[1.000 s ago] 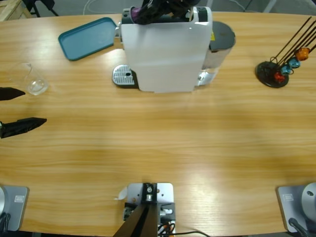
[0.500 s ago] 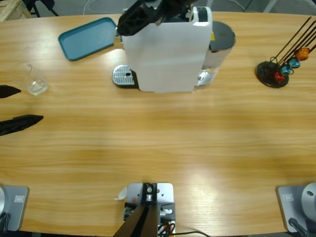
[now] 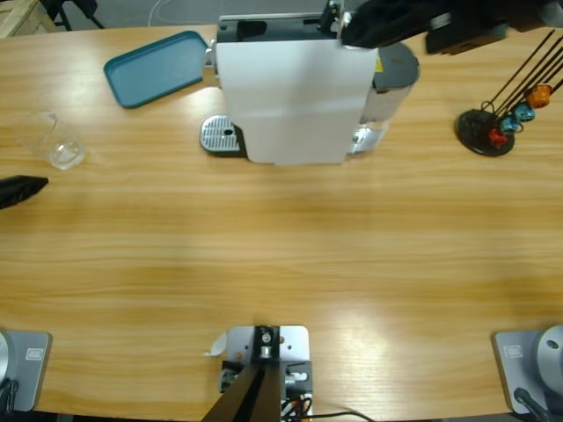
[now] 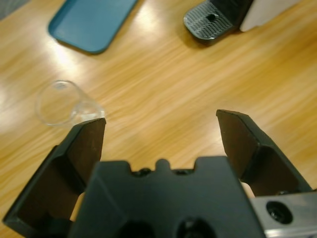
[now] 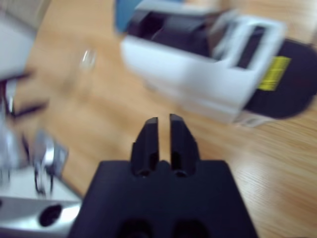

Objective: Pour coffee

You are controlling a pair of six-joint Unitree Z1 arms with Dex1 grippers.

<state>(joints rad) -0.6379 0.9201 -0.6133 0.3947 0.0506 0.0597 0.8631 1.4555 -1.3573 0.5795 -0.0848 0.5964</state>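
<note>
Table (image 3: 290,255) glossy grained wood. Machine (image 3: 290,97) smooth white plastic. Tumbler (image 3: 54,141) clear glass. Tray (image 3: 158,66) matt teal plastic. My jaws matt black.

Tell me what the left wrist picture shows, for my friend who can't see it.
The left claw, open and empty, hangs above a wooden table. Ahead sit a clear glass tumbler, a teal plastic tray and a round metal drip grate.

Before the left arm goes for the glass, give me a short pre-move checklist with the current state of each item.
1. Left gripper open: ok, jaws wide apart.
2. Glass free and apart from the jaws: ok, it sits on bare table.
3. Glass upright: ok.
4. Drip tray of the coffee machine free for the glass: ok.
5. Right gripper out of the way: ok, shut, above the machine's right end.
6. Coffee in the glass: none.
</note>
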